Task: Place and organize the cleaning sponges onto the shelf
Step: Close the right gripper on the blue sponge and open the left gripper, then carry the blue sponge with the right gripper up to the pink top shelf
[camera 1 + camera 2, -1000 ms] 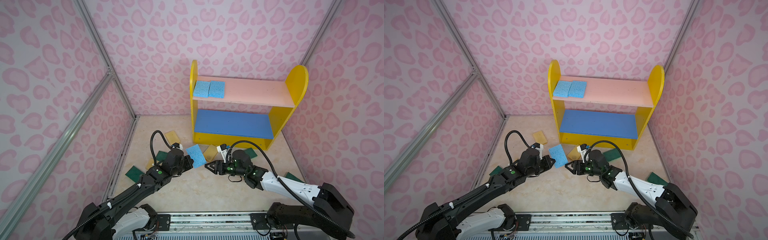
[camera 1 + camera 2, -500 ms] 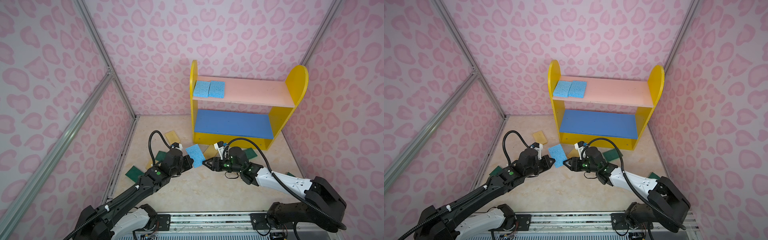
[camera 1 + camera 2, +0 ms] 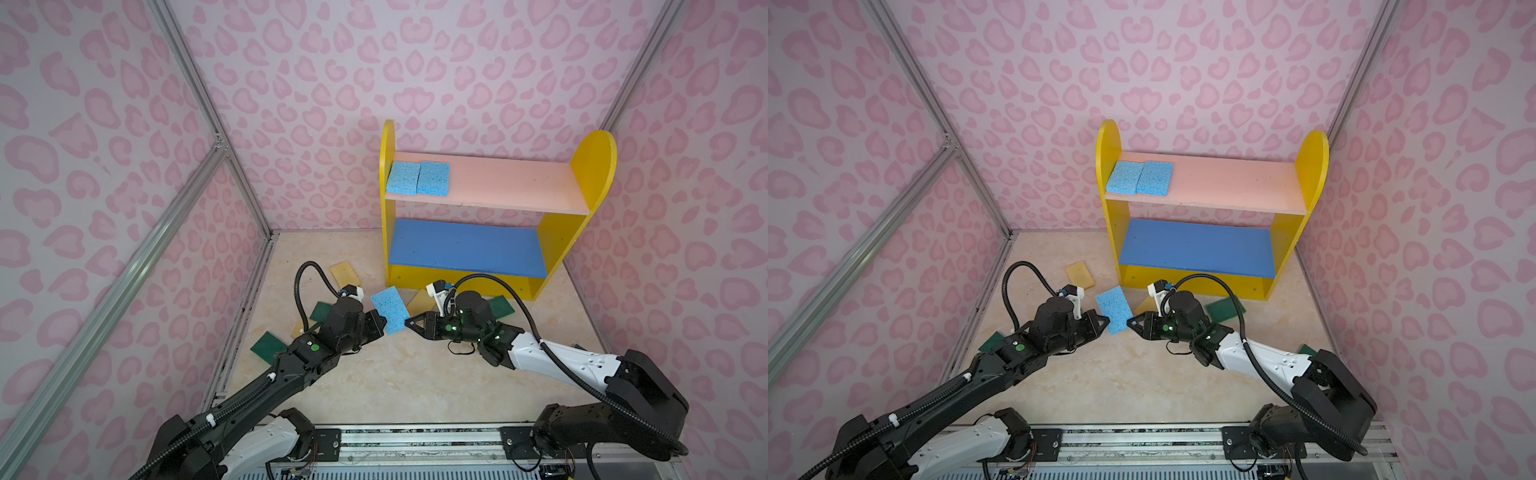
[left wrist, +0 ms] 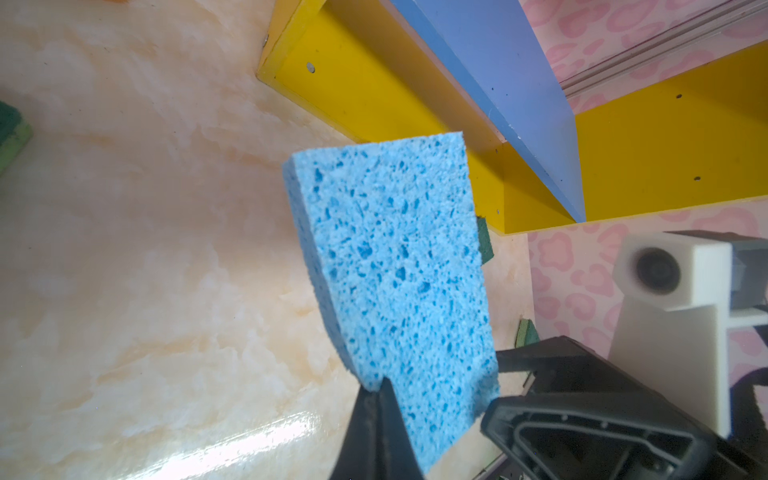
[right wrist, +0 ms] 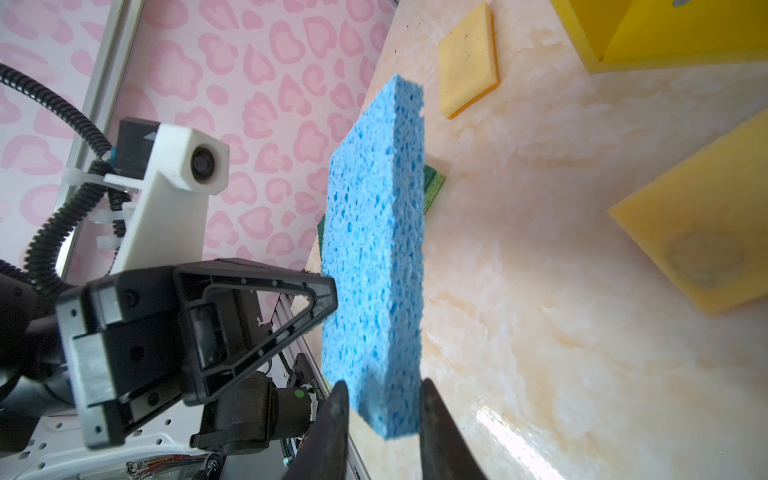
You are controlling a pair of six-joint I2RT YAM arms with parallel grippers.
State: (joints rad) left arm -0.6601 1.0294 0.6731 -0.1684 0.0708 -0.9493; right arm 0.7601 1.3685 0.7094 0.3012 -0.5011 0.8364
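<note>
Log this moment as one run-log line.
left gripper: shut on blue sponge | right gripper: astride it, grip unclear | shelf: two blue sponges

No word, brand name, label or number can be read in any of the views. The only mark that looks like a sign is a small pale triangle on the dark block (image 5: 133, 139). This block is fixed to the back of the white camera mount (image 5: 174, 174), behind the left end effector (image 5: 328, 297), and shows in the right wrist view.
</note>
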